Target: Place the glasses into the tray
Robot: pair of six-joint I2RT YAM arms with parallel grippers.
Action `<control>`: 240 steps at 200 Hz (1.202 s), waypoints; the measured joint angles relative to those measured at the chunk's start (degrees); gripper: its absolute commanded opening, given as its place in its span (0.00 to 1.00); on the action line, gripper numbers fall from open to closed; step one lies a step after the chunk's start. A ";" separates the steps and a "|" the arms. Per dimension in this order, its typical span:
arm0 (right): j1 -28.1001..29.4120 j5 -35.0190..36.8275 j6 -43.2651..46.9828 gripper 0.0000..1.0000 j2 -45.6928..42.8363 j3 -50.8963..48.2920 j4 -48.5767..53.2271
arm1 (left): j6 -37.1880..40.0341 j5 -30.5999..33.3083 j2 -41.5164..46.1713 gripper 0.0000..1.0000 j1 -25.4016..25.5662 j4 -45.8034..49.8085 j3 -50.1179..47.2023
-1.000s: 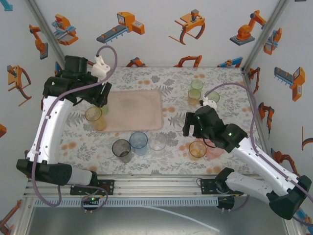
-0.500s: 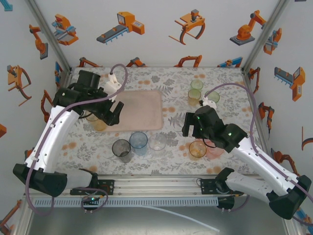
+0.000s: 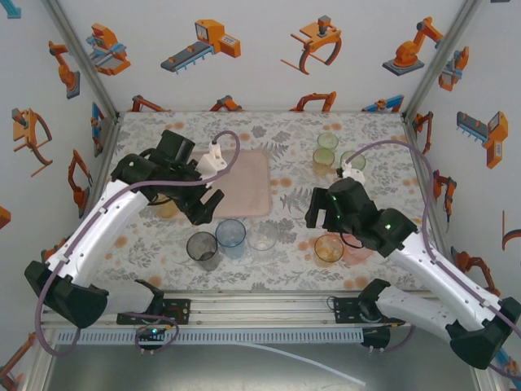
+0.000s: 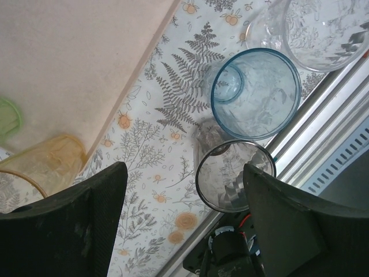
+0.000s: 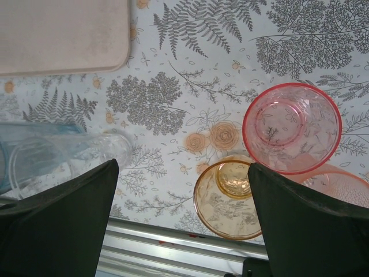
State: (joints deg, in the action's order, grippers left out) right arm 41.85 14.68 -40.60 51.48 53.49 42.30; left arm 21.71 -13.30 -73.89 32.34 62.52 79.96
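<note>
The pale pink tray (image 3: pixel 244 183) (image 4: pixel 69 57) lies at mid table. My left gripper (image 3: pixel 207 210) (image 4: pixel 183 170) hangs open and empty off the tray's near edge, with a smoky grey glass (image 3: pixel 202 244) (image 4: pixel 235 176) just inside its right finger. Beside it stand a blue glass (image 3: pixel 230 233) (image 4: pixel 256 92) and a clear glass (image 3: pixel 262 236) (image 4: pixel 323 29). A green glass (image 4: pixel 8 118) shows at the tray's left end, an amber one (image 4: pixel 46 164) just off it. My right gripper (image 3: pixel 326 224) (image 5: pixel 183 167) is open above an amber glass (image 3: pixel 329 247) (image 5: pixel 230 199), with a pink glass (image 3: pixel 356 248) (image 5: pixel 291 127) beside it.
Three more glasses, two green (image 3: pixel 326 141) (image 3: pixel 355 160) and one amber (image 3: pixel 323 159), stand at the back right. The aluminium rail (image 3: pixel 260 309) (image 5: pixel 184 248) runs along the table's near edge, close to the front row of glasses. Printed walls enclose three sides.
My left arm has swung from the tray's left end to the right and nearer, over the tray's near edge, and its jaws have widened. The right arm has barely moved.
</note>
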 measured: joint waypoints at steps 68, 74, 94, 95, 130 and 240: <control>0.00 1.36 -1.01 0.83 -2.56 -0.26 1.33 | 1.29 2.49 2.95 0.67 0.22 -1.16 -9.03; 0.00 1.38 -0.98 0.83 -2.16 -0.26 1.38 | 1.44 2.64 3.48 0.67 0.22 -1.18 -9.55; 0.00 1.33 -0.98 0.83 -0.44 -0.26 1.31 | 1.77 2.84 5.18 0.66 0.20 -1.20 -10.56; 0.00 1.33 -0.98 0.83 -0.39 -0.26 1.31 | 1.84 2.84 5.29 0.66 0.20 -1.22 -10.64; 0.00 1.25 -0.96 0.83 2.16 -0.26 0.66 | 3.21 2.78 6.99 0.64 0.20 -1.29 -13.11; 0.00 1.27 -0.94 0.83 1.99 -0.26 0.31 | 5.25 3.21 6.95 0.55 0.20 -5.09 -20.92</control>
State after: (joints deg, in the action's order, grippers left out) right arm 41.85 15.94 -41.54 53.47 53.23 42.61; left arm 26.96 -10.09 -66.94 32.53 57.43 59.05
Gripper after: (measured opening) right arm 0.832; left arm 0.563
